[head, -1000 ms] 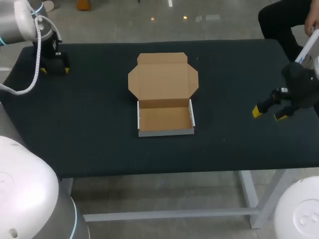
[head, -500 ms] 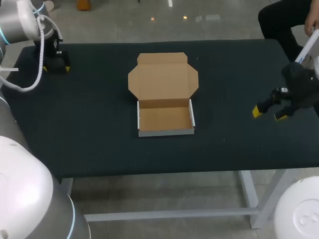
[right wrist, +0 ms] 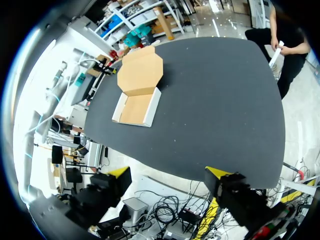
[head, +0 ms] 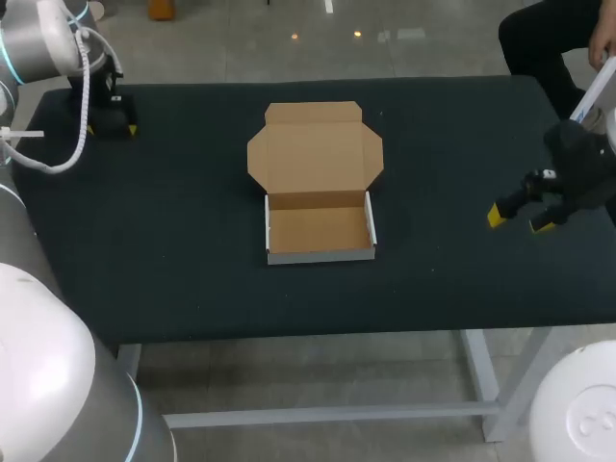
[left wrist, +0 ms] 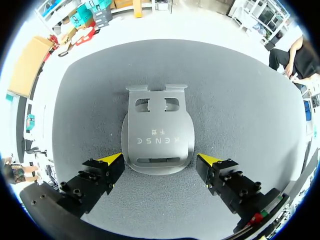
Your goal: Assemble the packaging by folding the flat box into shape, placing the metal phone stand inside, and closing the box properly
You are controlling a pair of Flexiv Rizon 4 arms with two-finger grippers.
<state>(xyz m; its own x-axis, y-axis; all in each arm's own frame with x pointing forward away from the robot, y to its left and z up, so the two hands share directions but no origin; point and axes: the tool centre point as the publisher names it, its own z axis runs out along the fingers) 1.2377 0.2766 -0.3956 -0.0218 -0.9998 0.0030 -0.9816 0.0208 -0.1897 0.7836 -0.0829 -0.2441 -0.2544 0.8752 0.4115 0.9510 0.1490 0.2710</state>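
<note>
- Between the spread fingers of the left gripper [left wrist: 160,160] lies the near end of the phone stand [left wrist: 157,132]. One yellow tip sits just beside each of its edges, and whether either tip touches it cannot be told.
- The phone stand lies flat on the table [head: 192,241] at the far left corner, with its two-slot end pointing away from the gripper.
- The left arm [head: 43,43] enters from the far left, and its gripper points down over that corner.
- The right gripper [head: 519,218] is spread and holds nothing. It hangs above the table's right side on the right arm [head: 582,164].
- The box [head: 319,188] sits at the table's middle, well apart from both grippers. Its tray walls are folded up, and its lid [head: 315,144] lies flat open on the far side.
</note>
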